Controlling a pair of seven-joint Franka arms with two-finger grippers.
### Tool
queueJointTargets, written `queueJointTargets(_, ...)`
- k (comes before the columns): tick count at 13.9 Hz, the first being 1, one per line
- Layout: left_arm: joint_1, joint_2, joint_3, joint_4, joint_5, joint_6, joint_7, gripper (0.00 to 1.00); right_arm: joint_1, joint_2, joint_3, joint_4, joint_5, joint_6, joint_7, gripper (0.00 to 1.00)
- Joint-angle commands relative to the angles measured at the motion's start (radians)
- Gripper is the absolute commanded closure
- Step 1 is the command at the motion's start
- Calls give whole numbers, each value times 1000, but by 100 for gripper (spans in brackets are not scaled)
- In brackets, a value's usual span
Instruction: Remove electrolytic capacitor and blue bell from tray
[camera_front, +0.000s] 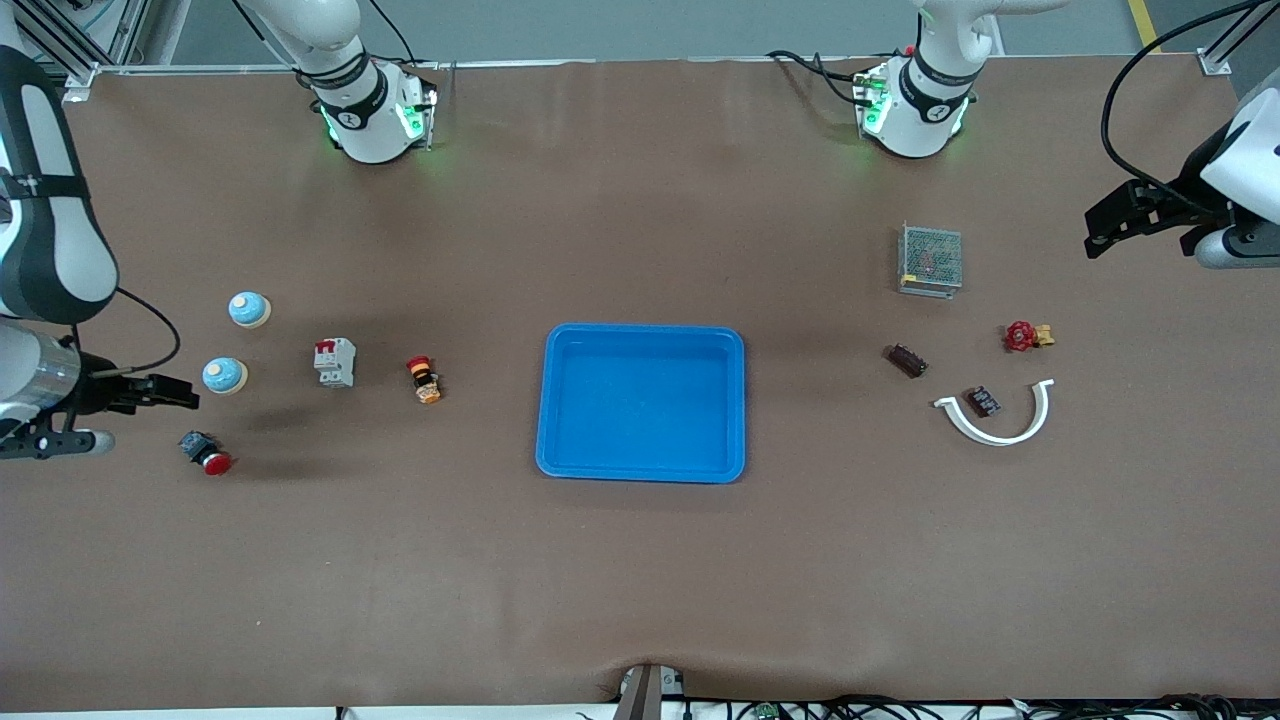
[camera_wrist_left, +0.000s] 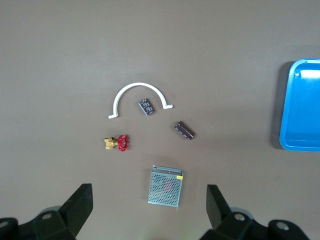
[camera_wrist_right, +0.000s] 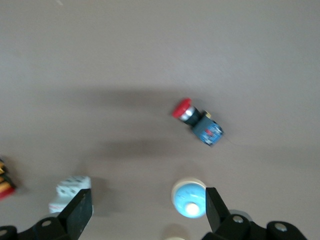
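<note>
Two blue bells on cream bases (camera_front: 249, 309) (camera_front: 224, 375) stand toward the right arm's end of the table. My right gripper (camera_front: 170, 392) hangs open and empty beside the nearer bell, which shows next to one finger in the right wrist view (camera_wrist_right: 189, 198). Two small dark capacitors (camera_front: 906, 360) (camera_front: 982, 401) lie toward the left arm's end, and both show in the left wrist view (camera_wrist_left: 184, 130) (camera_wrist_left: 147, 106). My left gripper (camera_front: 1095, 232) is open and empty in the air at that end, over the table beside the mesh box (camera_wrist_left: 166, 186).
A blue tray (camera_front: 560, 400) sits mid-table. A white breaker (camera_front: 335, 361), an orange switch (camera_front: 424, 379) and a red push button (camera_front: 206, 453) lie near the bells. A mesh box (camera_front: 931, 259), a red valve (camera_front: 1022, 336) and a white curved clamp (camera_front: 1000, 430) lie near the capacitors.
</note>
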Motion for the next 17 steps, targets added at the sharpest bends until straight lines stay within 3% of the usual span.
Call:
queueJointTargets(1, 7, -28, -5, -25, -27, -8, 24, 0, 74, 14, -7, 37, -4, -18, 107, 0)
queueJointTargets(3, 7, -33, -5, -25, -27, -8, 26, 0, 147, 13, -10, 59, -4, -40, 193, 0)
queueJointTargets(6, 7, -47, -8, -27, -28, -23, 26, 0, 239, 1, 1, 80, 0, -187, 358, 0)
queueJointTargets(10, 8, -47, -8, -21, -32, -29, 44, 0, 365, 2, -2, 120, -4, -205, 590, 0)
queueJointTargets(17, 7, -47, -8, -18, -33, -40, 67, 0, 441, 14, -2, 172, -10, -195, 626, 0)
